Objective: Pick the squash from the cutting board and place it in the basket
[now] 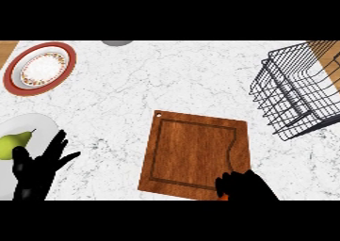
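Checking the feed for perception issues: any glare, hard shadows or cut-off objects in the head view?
Head view: even light, no glare on the marble counter; wire basket cut by the right edge; right hand hides the cutting board's lower corner, only an orange sliver showing beneath it.

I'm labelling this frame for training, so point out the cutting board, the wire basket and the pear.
cutting board (190,153): head view, on the bare wood centre.
wire basket (297,92): head view, on its wire side wall.
pear (9,144): head view, on its green body.
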